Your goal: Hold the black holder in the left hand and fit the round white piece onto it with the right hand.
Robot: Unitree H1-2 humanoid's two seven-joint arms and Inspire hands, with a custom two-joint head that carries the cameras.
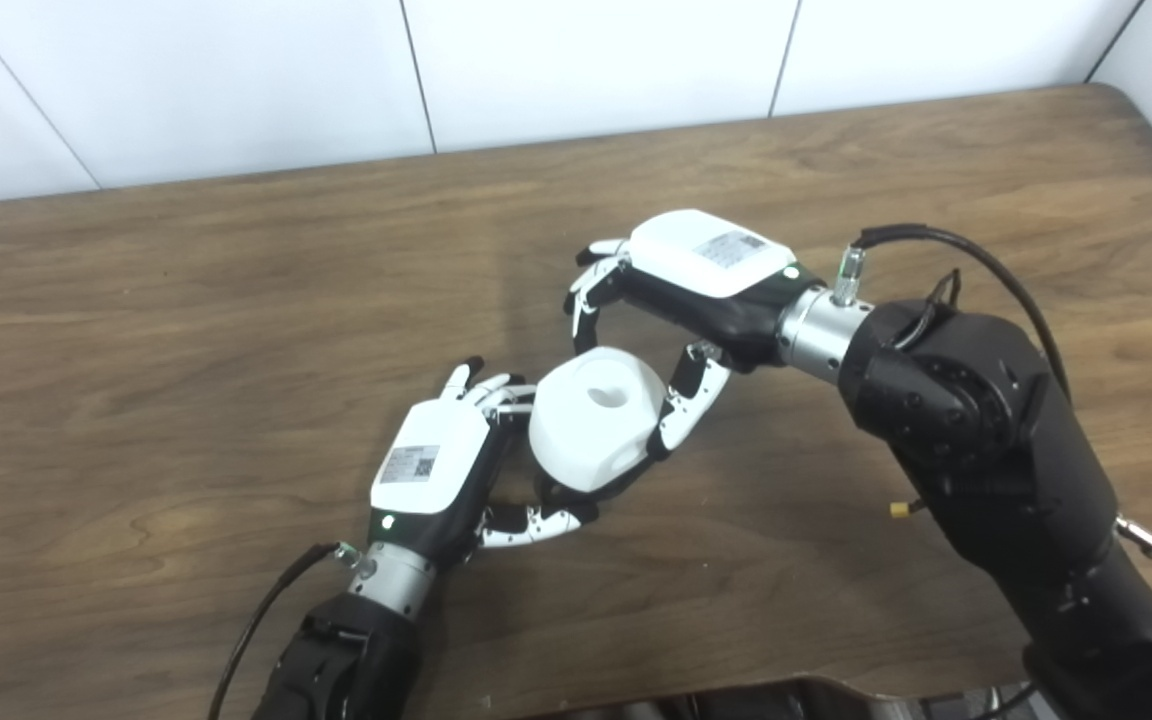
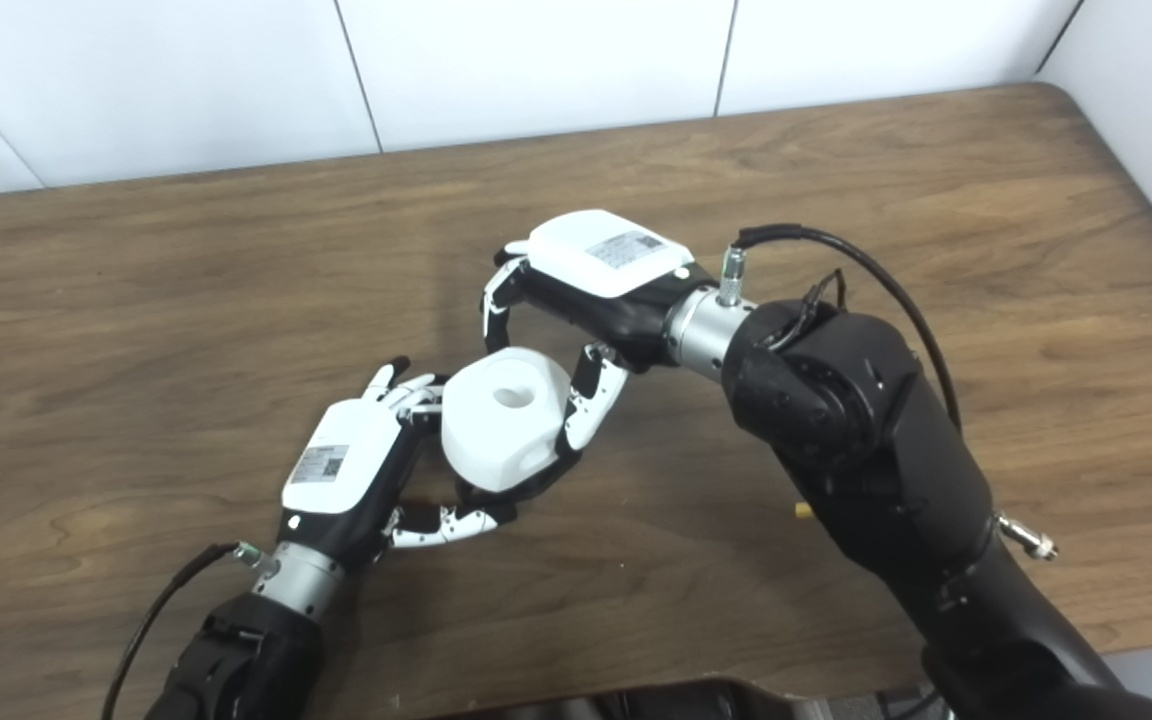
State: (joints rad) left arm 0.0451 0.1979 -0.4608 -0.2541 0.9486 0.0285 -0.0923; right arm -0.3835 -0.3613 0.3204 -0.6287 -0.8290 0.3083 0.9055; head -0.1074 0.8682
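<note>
Two hands meet at the white piece (image 1: pixel 596 418), held above the worktop (image 1: pixel 186 320). Right hand (image 1: pixel 681 290) pinches the piece between fingers and thumb from above. Left hand (image 1: pixel 446 470) curls around the black holder (image 1: pixel 591 490), barely visible beneath the piece.

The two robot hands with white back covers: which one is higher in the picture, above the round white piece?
The right hand: it arches over the round white piece, while the left hand sits lower, beside it.

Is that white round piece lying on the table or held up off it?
Held up: the round white piece sits between the left hand and right hand, above the table.
</note>
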